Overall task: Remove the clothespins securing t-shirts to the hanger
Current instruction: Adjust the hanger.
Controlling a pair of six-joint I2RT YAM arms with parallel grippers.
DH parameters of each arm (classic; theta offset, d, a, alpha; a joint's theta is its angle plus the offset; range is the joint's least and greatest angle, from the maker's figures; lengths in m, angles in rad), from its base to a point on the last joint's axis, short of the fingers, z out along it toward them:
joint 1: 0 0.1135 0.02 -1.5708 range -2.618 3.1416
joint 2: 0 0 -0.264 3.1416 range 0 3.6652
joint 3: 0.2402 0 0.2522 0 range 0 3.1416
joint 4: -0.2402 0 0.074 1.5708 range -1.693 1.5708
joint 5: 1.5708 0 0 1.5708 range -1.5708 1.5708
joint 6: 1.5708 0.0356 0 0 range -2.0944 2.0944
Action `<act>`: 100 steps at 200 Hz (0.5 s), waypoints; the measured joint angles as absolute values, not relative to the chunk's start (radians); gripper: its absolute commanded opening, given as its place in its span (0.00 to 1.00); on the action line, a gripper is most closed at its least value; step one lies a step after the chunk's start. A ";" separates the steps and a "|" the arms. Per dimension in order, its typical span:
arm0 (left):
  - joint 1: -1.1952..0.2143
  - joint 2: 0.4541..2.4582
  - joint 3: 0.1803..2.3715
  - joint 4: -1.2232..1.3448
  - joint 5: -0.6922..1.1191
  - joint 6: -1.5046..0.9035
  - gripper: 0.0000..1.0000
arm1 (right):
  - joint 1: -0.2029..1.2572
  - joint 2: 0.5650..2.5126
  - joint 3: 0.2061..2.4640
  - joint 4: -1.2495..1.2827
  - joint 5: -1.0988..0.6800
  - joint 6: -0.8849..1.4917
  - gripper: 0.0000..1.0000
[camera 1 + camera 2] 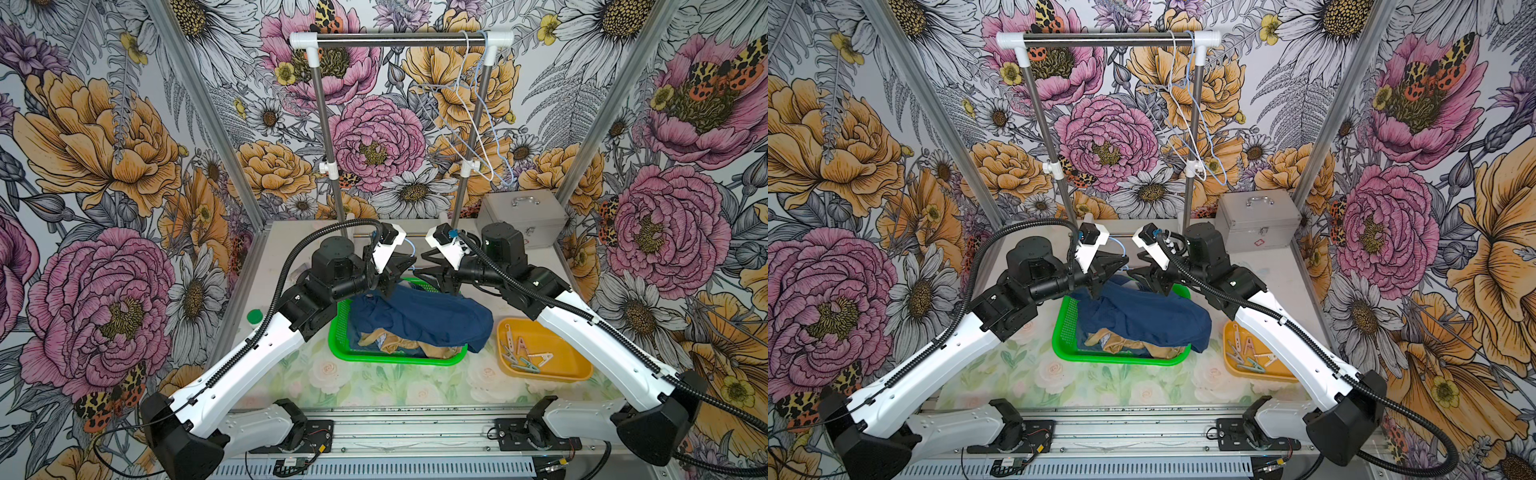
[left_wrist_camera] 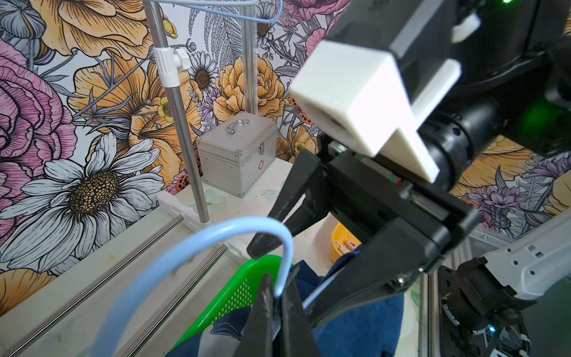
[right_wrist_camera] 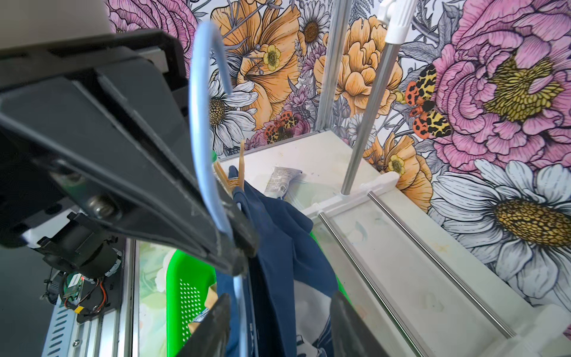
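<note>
A dark navy t-shirt [image 1: 419, 316] drapes from a pale blue wire hanger [image 2: 247, 224] down over a green basket [image 1: 345, 332]. My left gripper [image 2: 278, 287] is shut on the hanger's wire just below its hook. A peach clothespin [image 3: 233, 179] is clipped on the navy t-shirt [image 3: 278, 235] at the hanger's [image 3: 197, 123] shoulder. My right gripper [image 3: 281, 301] is open, its fingers on either side of the navy cloth and the wire below that clothespin. A tan t-shirt [image 1: 399, 343] lies crumpled in the basket under the navy one. In both top views the two grippers [image 1: 405, 266] [image 1: 428, 270] meet above the basket's far end.
A yellow tray [image 1: 573, 365] at the right holds several loose clothespins [image 1: 523, 353]. Bare wire hangers [image 1: 478, 124] hang on the metal rack [image 1: 399, 38] behind. A silver case [image 1: 521, 216] stands at the back right. A small tube [image 3: 281, 182] lies by the rack's base.
</note>
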State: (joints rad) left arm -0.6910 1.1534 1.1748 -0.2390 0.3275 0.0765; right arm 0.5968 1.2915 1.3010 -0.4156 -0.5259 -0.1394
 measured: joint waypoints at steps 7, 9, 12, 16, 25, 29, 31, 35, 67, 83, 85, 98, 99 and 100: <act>-0.691 1.154 1.175 -0.239 0.327 0.076 0.00 | 0.600 1.299 1.304 -0.411 -0.537 -0.139 0.47; -0.691 1.154 1.175 -0.239 0.327 0.076 0.00 | 0.601 1.301 1.305 -0.410 -0.540 -0.138 0.46; -0.691 1.154 1.175 -0.239 0.327 0.077 0.00 | 0.603 1.304 1.307 -0.407 -0.544 -0.136 0.45; -0.691 1.154 1.175 -0.239 0.327 0.077 0.00 | 0.604 1.307 1.309 -0.404 -0.550 -0.137 0.44; -0.691 1.154 1.175 -0.239 0.327 0.077 0.00 | 0.608 1.314 1.312 -0.395 -0.561 -0.131 0.41; -0.691 1.154 1.175 -0.239 0.327 0.077 0.00 | 0.611 1.317 1.312 -0.389 -0.566 -0.130 0.39; -0.691 1.154 1.175 -0.239 0.327 0.077 0.00 | 0.611 1.319 1.313 -0.385 -0.569 -0.127 0.39; -0.691 1.154 1.175 -0.239 0.327 0.077 0.00 | 0.614 1.322 1.314 -0.379 -0.574 -0.129 0.37; -0.691 1.154 1.175 -0.239 0.329 0.077 0.00 | 0.635 1.349 1.321 -0.351 -0.601 -0.120 0.25; -0.691 1.153 1.175 -0.239 0.329 0.077 0.00 | 0.645 1.359 1.325 -0.345 -0.610 -0.115 0.19; -0.691 1.153 1.175 -0.239 0.329 0.077 0.00 | 0.646 1.360 1.325 -0.346 -0.611 -0.113 0.17; -0.689 1.153 1.175 -0.239 0.330 0.077 0.00 | 0.649 1.363 1.325 -0.347 -0.611 -0.110 0.06; -0.689 1.153 1.175 -0.239 0.330 0.076 0.00 | 0.649 1.363 1.325 -0.347 -0.612 -0.114 0.05; -0.689 1.153 1.175 -0.239 0.330 0.077 0.00 | 0.649 1.363 1.325 -0.347 -0.612 -0.117 0.05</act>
State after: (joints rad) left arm -0.6888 1.1526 1.1748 -0.2390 0.3298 0.0769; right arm 0.6495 1.3632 1.3254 -0.3466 -0.6125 -0.1173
